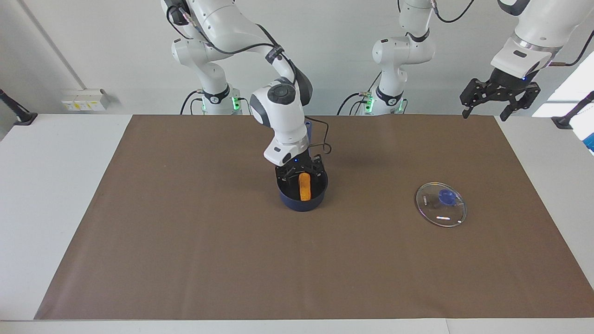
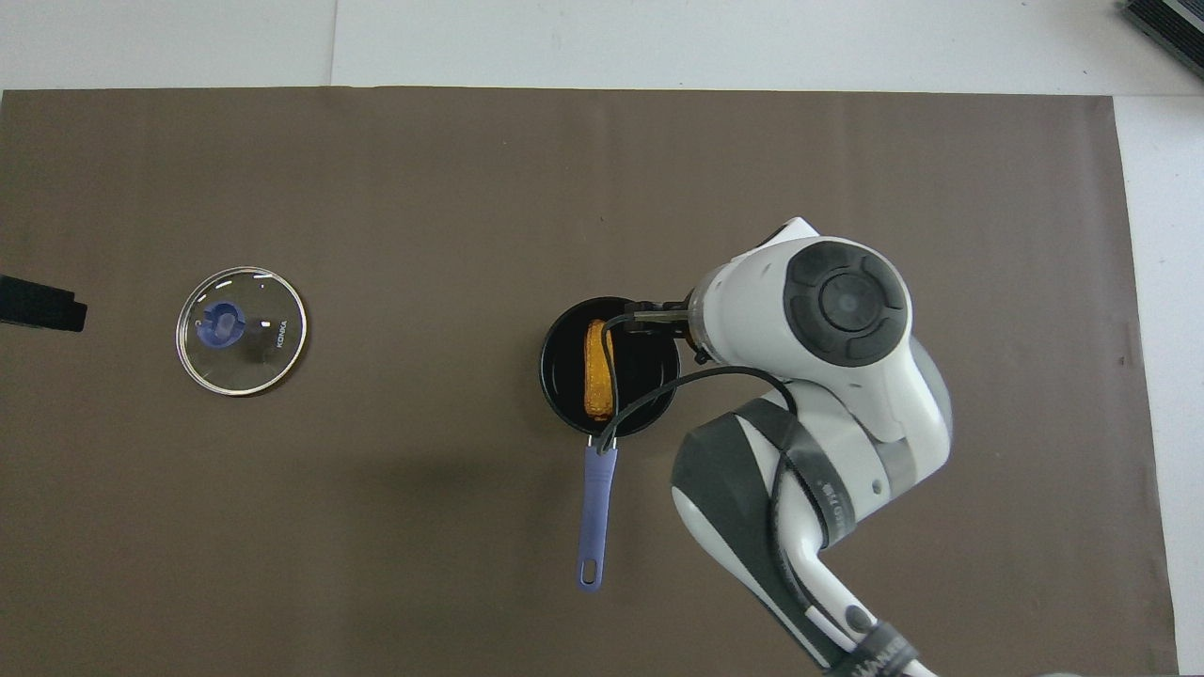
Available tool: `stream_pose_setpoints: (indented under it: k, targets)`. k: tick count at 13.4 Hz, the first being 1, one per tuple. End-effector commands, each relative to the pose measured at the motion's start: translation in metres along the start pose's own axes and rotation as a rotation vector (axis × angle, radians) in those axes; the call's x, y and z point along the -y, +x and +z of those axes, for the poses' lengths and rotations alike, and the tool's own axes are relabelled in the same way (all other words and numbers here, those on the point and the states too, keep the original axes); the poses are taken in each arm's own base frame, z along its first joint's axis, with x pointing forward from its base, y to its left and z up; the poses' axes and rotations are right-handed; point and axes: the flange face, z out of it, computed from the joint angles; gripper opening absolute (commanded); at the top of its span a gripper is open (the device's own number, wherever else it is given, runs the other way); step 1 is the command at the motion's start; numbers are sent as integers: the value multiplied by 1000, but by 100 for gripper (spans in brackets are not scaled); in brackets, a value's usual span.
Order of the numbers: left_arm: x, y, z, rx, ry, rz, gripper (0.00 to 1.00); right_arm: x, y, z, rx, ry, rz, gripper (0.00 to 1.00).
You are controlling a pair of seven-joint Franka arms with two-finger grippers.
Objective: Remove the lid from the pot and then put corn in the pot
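Observation:
The dark blue pot (image 1: 301, 202) stands mid-table, its black inside showing and its long blue handle (image 2: 594, 508) pointing toward the robots. The yellow-orange corn (image 1: 304, 186) lies flat inside it, as the overhead view (image 2: 598, 369) also shows. My right gripper (image 1: 299, 172) hangs open just above the pot's rim, toward the right arm's end, not touching the corn. The glass lid (image 1: 441, 204) with its blue knob lies flat on the mat toward the left arm's end (image 2: 242, 329). My left gripper (image 1: 500, 99) waits open and empty, high over the mat's corner at that end.
A brown mat (image 1: 185, 260) covers most of the white table. A black cable (image 2: 658, 385) from the right wrist loops over the pot's rim. The right arm's wrist (image 2: 828, 310) hangs over the mat beside the pot.

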Motion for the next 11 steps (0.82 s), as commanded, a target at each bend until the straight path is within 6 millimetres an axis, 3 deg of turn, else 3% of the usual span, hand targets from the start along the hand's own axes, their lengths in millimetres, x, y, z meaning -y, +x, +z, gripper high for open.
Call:
stream_pose_setpoints:
  k: [1,5,8,11]
  targets:
    - [1,-6,-8,2,4,-9,100,-44,4,-36,-6,-37,29,100]
    - [-5,-6,-8,5,4,3,100,-114,7,-93,4,-98,22,100]
    - [-4,-5,-7,6,-1,2,100,-129,4,-129,24,-119,44,100]
    - [3,-4,-6,13,-22,-18,100,-159,13,-169,31,-123,49,100]
